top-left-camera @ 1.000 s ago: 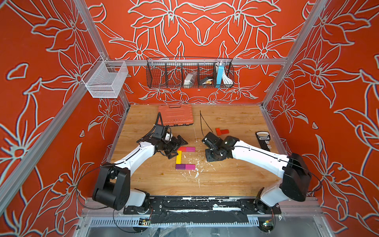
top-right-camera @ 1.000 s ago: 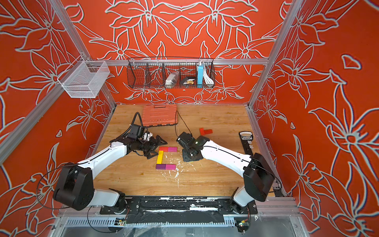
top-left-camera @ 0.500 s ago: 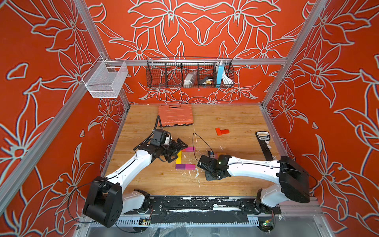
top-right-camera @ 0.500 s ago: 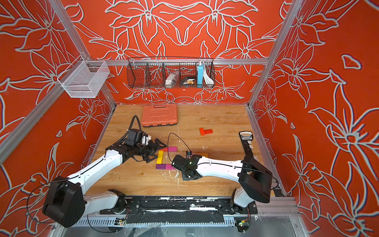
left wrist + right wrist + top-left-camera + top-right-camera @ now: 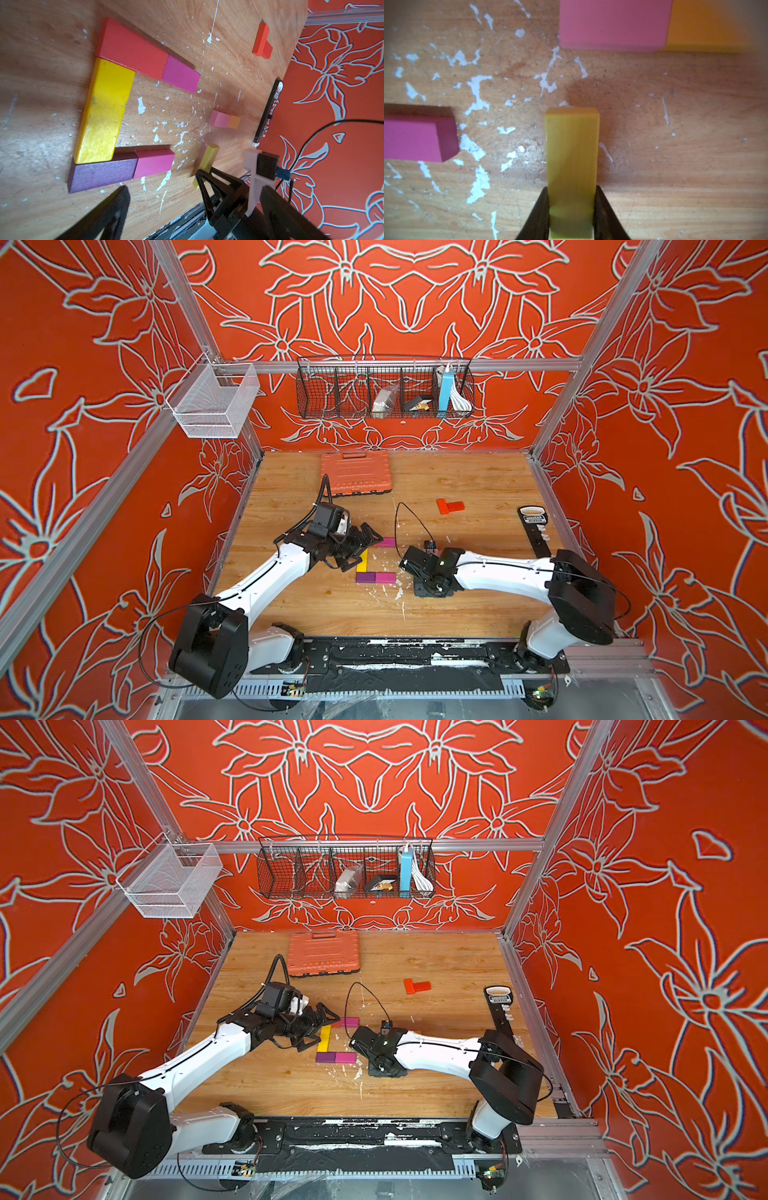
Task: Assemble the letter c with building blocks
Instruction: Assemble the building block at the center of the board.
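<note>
In both top views the red block [image 5: 133,52] is almost wholly hidden beneath the left gripper [image 5: 362,552]. The tips of the right gripper [image 5: 571,190], the held yellow block [image 5: 572,149] and the adjoining pink block [image 5: 612,25] and orange block [image 5: 704,25] are largely covered there by the right wrist. The right wrist view is soft in focus and crops the pink and orange blocks, a magenta block [image 5: 415,139] and the held yellow block's gripped end at its edges. The left wrist view shows one left finger [image 5: 104,214] only as a dark blur cut by the frame, and the contents of the wire basket [image 5: 328,393] are too small to identify.
</note>
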Available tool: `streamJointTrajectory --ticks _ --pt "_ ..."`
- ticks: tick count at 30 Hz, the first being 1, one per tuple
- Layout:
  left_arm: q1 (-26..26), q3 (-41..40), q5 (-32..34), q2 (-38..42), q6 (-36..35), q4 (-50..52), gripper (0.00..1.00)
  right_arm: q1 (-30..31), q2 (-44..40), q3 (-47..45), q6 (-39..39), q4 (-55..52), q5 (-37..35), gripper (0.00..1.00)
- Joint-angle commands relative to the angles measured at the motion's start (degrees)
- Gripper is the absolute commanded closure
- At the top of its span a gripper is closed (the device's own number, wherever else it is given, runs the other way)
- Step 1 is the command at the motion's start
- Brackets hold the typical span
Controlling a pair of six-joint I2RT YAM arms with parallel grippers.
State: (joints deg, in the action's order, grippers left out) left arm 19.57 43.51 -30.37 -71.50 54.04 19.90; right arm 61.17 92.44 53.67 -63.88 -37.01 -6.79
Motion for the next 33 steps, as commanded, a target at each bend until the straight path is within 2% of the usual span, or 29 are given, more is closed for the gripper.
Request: streamJointTrajectory --ticks 1,15,23,27,30,33 --pt "0.7 1.2 1.0 -1.0 0.2 -0.2 0.01 -0.9 1.8 -1.4 -0.5 0.3 1.1 0.88" --pt "2.6 2.1 2.1 -2.7 0.5 -0.8 0.02 -2.8 4.7 -0.8 0.8 1.4 2.5 0.83" --pt "2.9 1.9 2.3 -3.2 0.4 -1.0 0.02 -3.1 4.5 -0.9 0.7 1.9 2.5 0.67" --pt "2.9 2.2 2.2 -3.6 0.4 -1.2 0.02 -3.1 5.0 -0.6 0.9 1.9 2.6 0.63" --pt "2.9 2.1 2.2 -3.7 0.4 -1.3 0.02 -3.1 5.0 -0.5 0.9 1.9 2.7 0.54" --pt "3.0 2.0 2.1 -3.7 0.4 -1.3 0.01 -3.1 4.9 -0.7 0.7 1.9 2.5 0.53"
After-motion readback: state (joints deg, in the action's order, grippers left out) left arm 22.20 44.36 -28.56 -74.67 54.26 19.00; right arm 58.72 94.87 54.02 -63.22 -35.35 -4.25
